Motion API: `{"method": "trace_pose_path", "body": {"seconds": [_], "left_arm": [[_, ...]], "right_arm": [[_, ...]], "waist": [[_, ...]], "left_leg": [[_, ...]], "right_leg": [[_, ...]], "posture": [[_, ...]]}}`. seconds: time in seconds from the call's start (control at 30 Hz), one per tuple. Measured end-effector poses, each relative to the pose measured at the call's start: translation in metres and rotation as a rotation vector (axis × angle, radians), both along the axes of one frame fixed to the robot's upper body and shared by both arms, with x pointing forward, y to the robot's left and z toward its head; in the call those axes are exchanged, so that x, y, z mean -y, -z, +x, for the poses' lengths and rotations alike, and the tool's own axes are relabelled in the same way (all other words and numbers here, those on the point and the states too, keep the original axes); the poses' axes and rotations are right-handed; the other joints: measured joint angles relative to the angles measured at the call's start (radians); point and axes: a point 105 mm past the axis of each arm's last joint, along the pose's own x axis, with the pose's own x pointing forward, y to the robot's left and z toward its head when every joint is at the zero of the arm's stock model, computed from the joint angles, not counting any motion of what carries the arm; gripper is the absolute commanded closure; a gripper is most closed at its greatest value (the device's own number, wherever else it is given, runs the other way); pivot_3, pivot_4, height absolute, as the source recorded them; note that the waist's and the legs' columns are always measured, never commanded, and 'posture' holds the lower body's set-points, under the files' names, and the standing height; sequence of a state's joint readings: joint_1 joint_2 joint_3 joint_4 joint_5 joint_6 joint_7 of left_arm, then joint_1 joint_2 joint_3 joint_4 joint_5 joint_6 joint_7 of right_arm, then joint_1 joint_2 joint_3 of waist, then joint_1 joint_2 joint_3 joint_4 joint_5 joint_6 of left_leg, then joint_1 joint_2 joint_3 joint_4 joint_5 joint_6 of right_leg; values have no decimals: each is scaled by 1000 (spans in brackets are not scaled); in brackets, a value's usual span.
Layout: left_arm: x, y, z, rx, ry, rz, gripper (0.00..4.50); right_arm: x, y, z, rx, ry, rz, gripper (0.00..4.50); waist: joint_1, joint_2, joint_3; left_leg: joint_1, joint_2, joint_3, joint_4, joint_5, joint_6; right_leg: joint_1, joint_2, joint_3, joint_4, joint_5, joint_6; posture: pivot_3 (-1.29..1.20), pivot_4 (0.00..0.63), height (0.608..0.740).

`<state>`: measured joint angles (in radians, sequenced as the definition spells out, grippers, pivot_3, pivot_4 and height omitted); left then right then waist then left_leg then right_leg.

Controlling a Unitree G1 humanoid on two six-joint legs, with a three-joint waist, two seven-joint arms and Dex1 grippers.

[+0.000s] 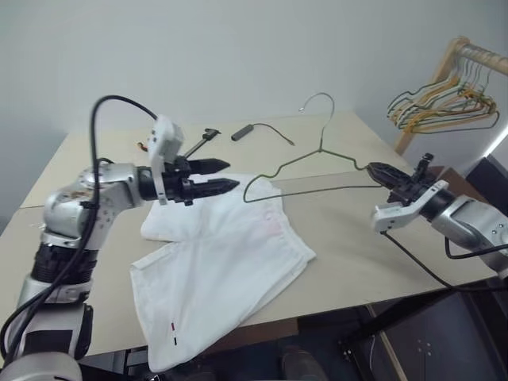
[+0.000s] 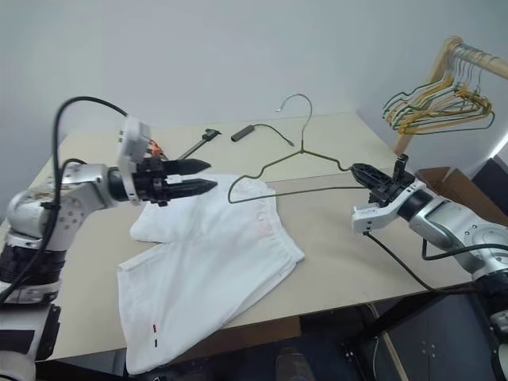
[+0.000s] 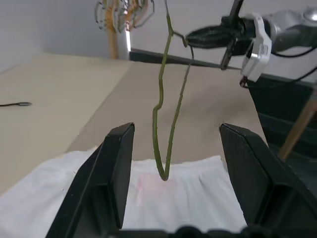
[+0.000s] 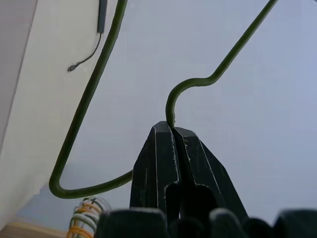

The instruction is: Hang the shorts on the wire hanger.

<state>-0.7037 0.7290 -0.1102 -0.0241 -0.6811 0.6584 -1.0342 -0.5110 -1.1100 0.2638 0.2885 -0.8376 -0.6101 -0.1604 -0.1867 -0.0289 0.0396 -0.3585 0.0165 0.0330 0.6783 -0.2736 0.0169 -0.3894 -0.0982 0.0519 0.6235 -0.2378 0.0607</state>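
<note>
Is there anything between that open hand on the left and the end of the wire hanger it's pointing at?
Nothing visible. The left hand is open above the shorts, and the free corner of the wire hanger hangs in plain air ahead of its fingers. The right hand is shut on the hanger's other corner, holding it up off the table.

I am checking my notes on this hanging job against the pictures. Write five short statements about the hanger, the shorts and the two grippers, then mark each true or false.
1. The right gripper is shut on the thin grey-olive wire hanger. True.
2. The hanger lies flat on the beige table. False: it is held up in the air, hook upward.
3. The left gripper holds the crumpled white cloth shorts. False: its fingers stand open above them, holding nothing.
4. The shorts lie on the table. True.
5. The shorts already hang on the hanger. False: not yet.
</note>
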Motion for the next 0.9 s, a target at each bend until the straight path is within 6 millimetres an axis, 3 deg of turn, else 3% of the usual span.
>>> {"method": "trace_pose_path", "body": {"seconds": [0.23, 0.47, 0.57, 0.67, 0.73, 0.8, 0.9], "left_arm": [[30, 17, -2, 18, 120, 121, 1537], [34, 24, 8, -1, 94, 138, 1537], [32, 4, -2, -3, 183, 9, 998], [19, -22, -17, 4, 291, -126, 91], [11, -29, -17, 16, 280, -158, 19], [9, -27, -10, 10, 233, -152, 19], [7, -6, 9, -26, 96, -52, 19]], "right_arm": [[-10, 4, -3, -13, -48, -16, 4474], [-11, 3, -3, -11, -53, -20, 4474], [-11, 3, -3, -11, -52, -19, 4500], [-9, 7, -5, -24, -48, -19, 4500], [-9, 8, -5, -26, -47, -19, 4500], [-9, 8, -5, -25, -48, -18, 4500], [-11, 6, -4, -18, -55, -15, 4500]], "waist": [[-22, 0, 0], [-45, -1, 0], [-54, -1, 0], [-62, -1, 0], [-66, 0, 0], [-68, -1, 0], [-70, -1, 0]], "left_leg": [[1, -1, 0, 1, 0, 0], [3, -1, 2, 0, 0, 0], [4, -1, 3, 0, 0, 0], [4, -1, 3, 0, 0, 1], [5, -1, 4, 1, 0, 1], [5, -2, 4, 1, 0, 1], [5, -2, 4, 2, 0, 1]], "right_leg": [[1, -1, 4, 0, 2, 3], [1, -1, 7, 1, 2, 4], [1, -1, 8, 1, 2, 4], [1, -1, 8, 1, 2, 4], [2, -1, 9, 1, 3, 5], [3, -1, 9, 1, 3, 6], [3, -1, 10, 1, 3, 7]], "posture": [[-197, 0, 740], [-205, 0, 740], [-207, 0, 740], [-206, 0, 740], [-203, 0, 740], [-201, 0, 740], [-197, 0, 740]]}}
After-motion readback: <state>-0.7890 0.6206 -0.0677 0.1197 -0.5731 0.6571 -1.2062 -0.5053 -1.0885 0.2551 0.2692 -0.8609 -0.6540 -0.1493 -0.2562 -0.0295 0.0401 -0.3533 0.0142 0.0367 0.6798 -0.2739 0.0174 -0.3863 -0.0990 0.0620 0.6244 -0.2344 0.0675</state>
